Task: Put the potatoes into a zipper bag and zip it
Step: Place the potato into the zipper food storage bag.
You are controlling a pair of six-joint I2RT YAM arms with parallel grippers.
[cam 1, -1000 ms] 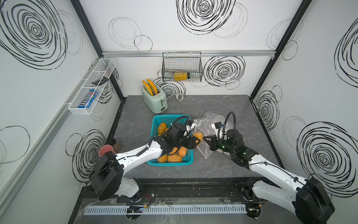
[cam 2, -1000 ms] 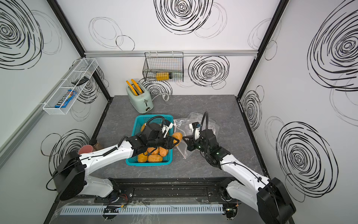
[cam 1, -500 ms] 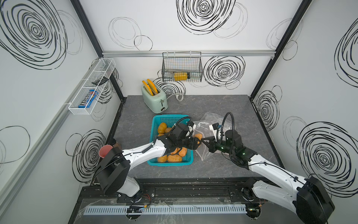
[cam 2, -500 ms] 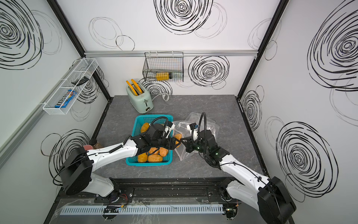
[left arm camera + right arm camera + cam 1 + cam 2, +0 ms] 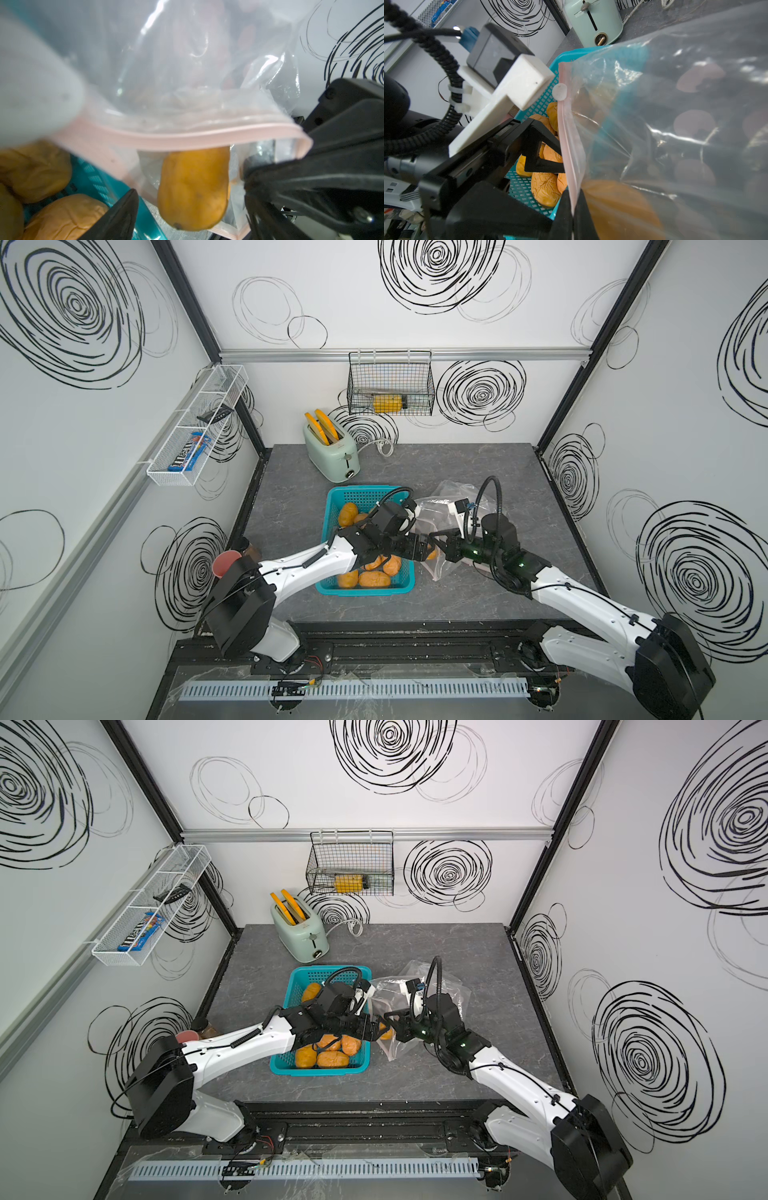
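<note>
While the right arm point(image 5: 582, 597) reaches low over the worktop point(image 5: 478, 464), its jaws are clenched on the pink rim of the zipper bag point(image 5: 451, 494), just beside the teal basket point(image 5: 357, 495). The left arm point(image 5: 316, 562) stretches across that basket, jaws released at the bag's mouth; one potato point(image 5: 193, 187) lies inside the bag, the other potatoes point(image 5: 374, 578) in the basket.

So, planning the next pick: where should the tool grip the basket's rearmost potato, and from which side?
Probably across the narrow middle of the potato, from straight above: it lies flat, an oval with its top bare, and the basket walls block the sides.
</note>
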